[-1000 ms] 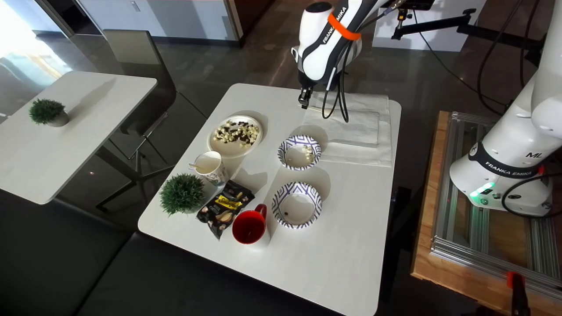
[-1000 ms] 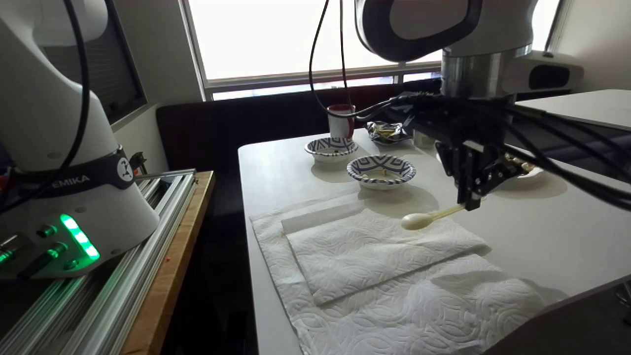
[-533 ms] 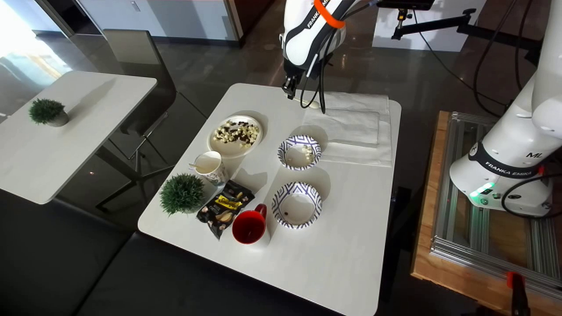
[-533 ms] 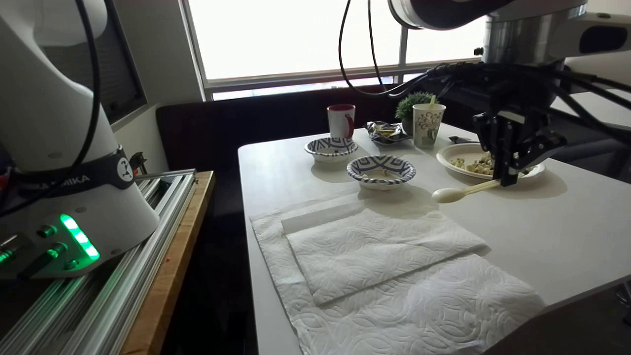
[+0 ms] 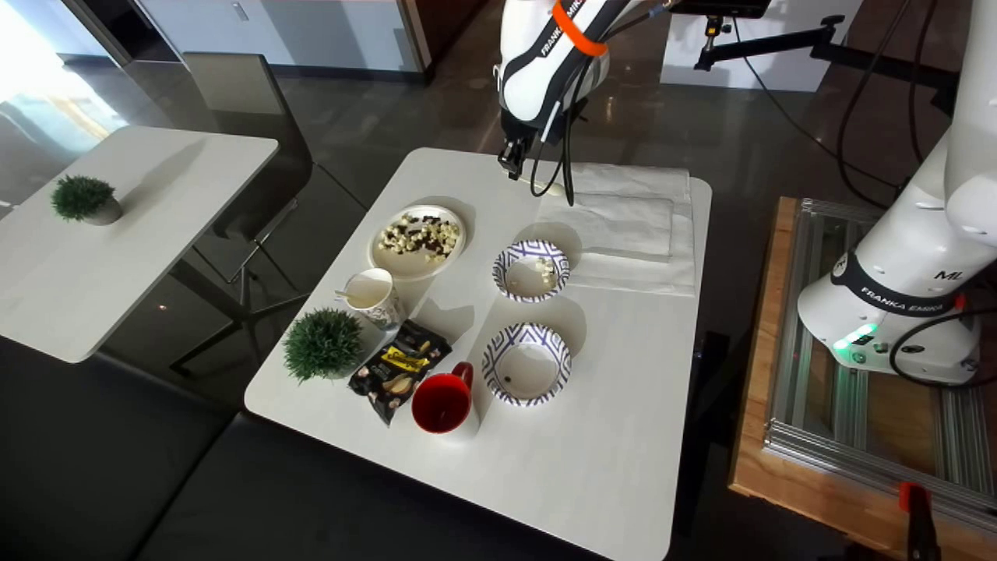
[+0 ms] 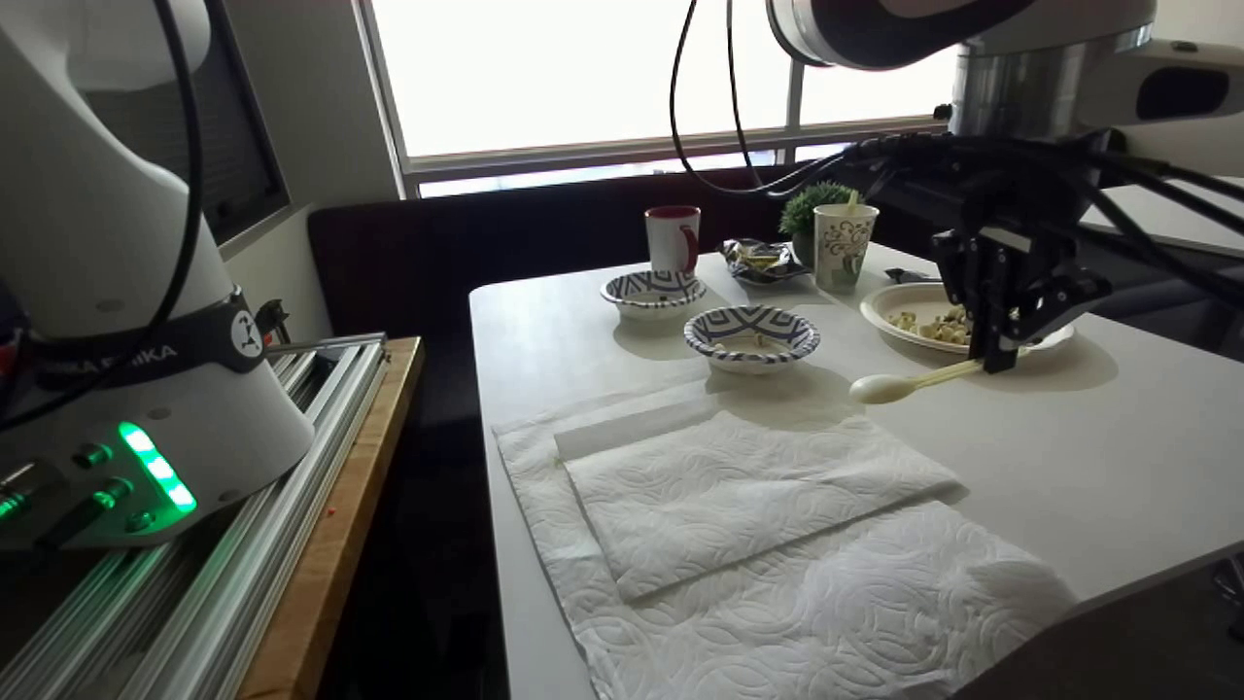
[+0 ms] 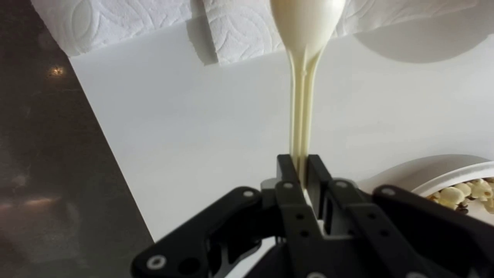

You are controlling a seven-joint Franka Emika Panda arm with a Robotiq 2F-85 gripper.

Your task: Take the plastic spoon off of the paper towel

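The pale plastic spoon [image 6: 882, 389] is held by the tail of its handle, its bowl end pointing toward the paper towel [image 6: 758, 486]. My gripper [image 6: 999, 364] is shut on the handle; both fingers press on it in the wrist view [image 7: 300, 164]. The spoon [image 7: 301, 92] is up off the towel, near its edge. In the wrist view its bowl end overlaps the edge of the towel [image 7: 243, 34]; I cannot tell whether it is directly above it. In an exterior view the spoon [image 5: 555, 189] is partly behind cables, left of the towel [image 5: 623, 226].
A plate [image 5: 399, 273] of popcorn stands close to the gripper. Two patterned bowls [image 5: 508, 292] [image 5: 498, 383] stand beyond the towel. A paper cup [image 5: 382, 312], plant [image 5: 323, 343], snack bag [image 5: 405, 366] and red-lined mug [image 5: 444, 401] are farther off. The table edge is close below the gripper.
The gripper has carried the spoon up and away from the paper towel, toward the plate's side. In the last half second it has barely moved, sinking slightly.
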